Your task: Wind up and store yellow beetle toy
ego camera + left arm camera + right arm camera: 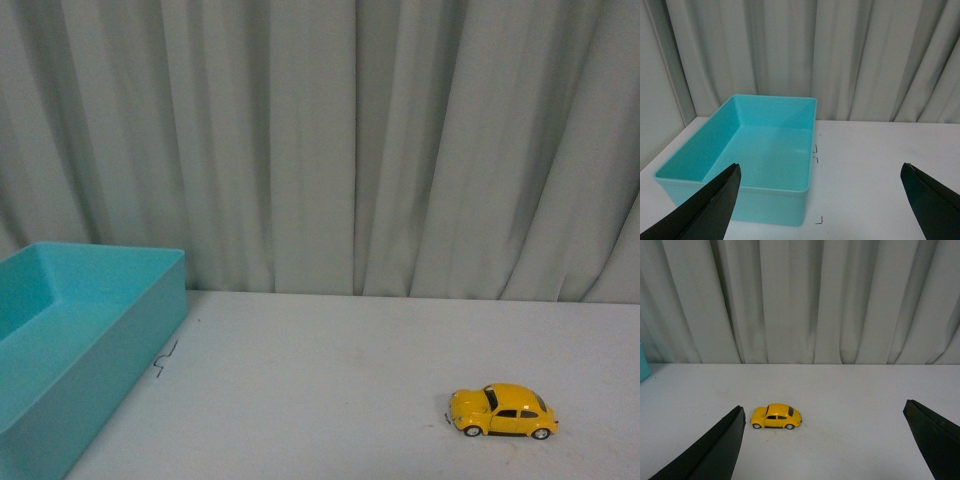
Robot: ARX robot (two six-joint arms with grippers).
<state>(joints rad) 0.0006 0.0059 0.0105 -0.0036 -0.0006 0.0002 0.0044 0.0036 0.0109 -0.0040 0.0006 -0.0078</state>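
Right gripper [824, 445]: fingers spreading wide, holding and touching nothing, pointing toward the yellow beetle toy [776, 416], which is sitting on its wheels on the right of the white table [330, 370], well apart from the turquoise bin [110, 350] at the left. Left gripper [822, 206]: likewise gaping wide and empty, pointing toward the bin. Only fingertips are showing; both arms are falling outside every view.
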